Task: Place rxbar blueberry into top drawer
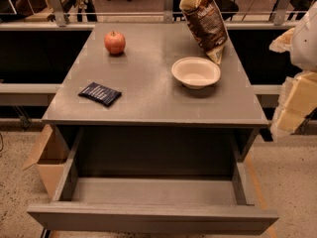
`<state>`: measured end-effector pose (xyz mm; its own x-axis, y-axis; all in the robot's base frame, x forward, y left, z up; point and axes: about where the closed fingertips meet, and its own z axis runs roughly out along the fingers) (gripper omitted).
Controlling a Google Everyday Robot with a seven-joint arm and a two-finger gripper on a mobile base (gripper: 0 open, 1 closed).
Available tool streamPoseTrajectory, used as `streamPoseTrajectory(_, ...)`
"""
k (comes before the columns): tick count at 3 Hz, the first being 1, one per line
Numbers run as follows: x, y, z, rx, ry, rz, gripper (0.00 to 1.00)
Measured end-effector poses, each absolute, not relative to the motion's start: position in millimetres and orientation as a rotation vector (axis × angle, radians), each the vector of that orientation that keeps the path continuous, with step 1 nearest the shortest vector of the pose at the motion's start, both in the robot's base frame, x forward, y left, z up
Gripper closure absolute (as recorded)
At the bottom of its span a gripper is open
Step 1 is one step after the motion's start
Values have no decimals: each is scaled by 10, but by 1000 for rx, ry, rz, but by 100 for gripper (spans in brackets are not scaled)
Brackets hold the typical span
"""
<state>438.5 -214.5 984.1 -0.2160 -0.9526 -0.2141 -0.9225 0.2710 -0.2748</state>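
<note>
The rxbar blueberry [99, 93] is a flat dark navy wrapper with pale text. It lies on the grey table top [148, 78] near the front left corner. The top drawer [153, 202] is pulled wide open below the table's front edge, and its grey inside holds nothing. My gripper [291, 105] hangs at the right edge of the view, beside the table's right side. It is far from the bar and holds nothing that I can see.
A red apple [114, 42] sits at the back left of the table. A white bowl [196, 72] sits right of centre, and a tall brown chip bag [204, 21] leans behind it. A cardboard box [44, 157] stands on the floor at the left.
</note>
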Motion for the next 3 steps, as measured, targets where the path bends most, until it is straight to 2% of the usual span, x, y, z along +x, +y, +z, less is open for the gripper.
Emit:
streamPoseTrajectory(2, 4551, -2031, 9848, -1660, 2189, -79, 0)
streamPoseTrajectory(3, 4883, -1723, 9815, -1600, 2137, 1, 0)
